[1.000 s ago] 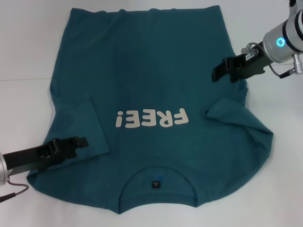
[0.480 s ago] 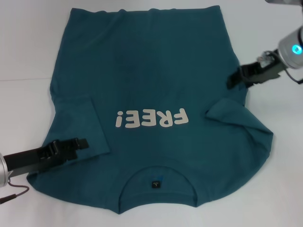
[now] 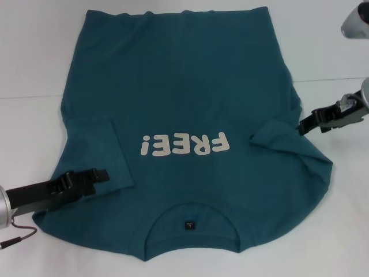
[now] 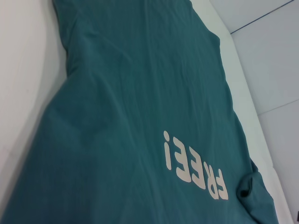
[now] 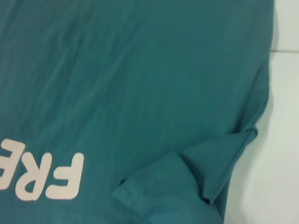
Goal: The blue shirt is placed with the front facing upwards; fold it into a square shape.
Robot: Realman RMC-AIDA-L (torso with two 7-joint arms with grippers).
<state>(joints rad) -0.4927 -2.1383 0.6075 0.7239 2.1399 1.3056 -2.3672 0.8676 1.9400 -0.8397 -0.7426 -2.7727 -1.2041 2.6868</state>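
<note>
Head view puts your left gripper (image 3: 95, 175) low over the folded-in sleeve (image 3: 95, 153) on the shirt's left side, its black fingers partly open with nothing between them, the tips near the sleeve's hem. Your right gripper (image 3: 305, 124) hangs at the shirt's right edge, just beside the other folded sleeve (image 3: 277, 135); whether its fingers are apart or together you cannot tell from this angle.

Around them, the blue shirt (image 3: 184, 98) lies spread front-up on the white table (image 3: 34, 52), collar (image 3: 192, 222) nearest you and hem farthest away. Cream "FREE!" lettering (image 3: 184, 144) runs across the chest, upside down from where you stand. A small black tag (image 3: 189, 224) sits inside the collar. Both sleeves are turned inward onto the body: the left one lies flat, the right one bunches into a raised fold.

Left wrist view takes in the shirt's long body (image 4: 140, 93) and the lettering (image 4: 194, 170). Right wrist view looks down on the crumpled right sleeve (image 5: 210, 168) beside the letters (image 5: 46, 175), with bare table (image 5: 280, 140) along the shirt's edge.
</note>
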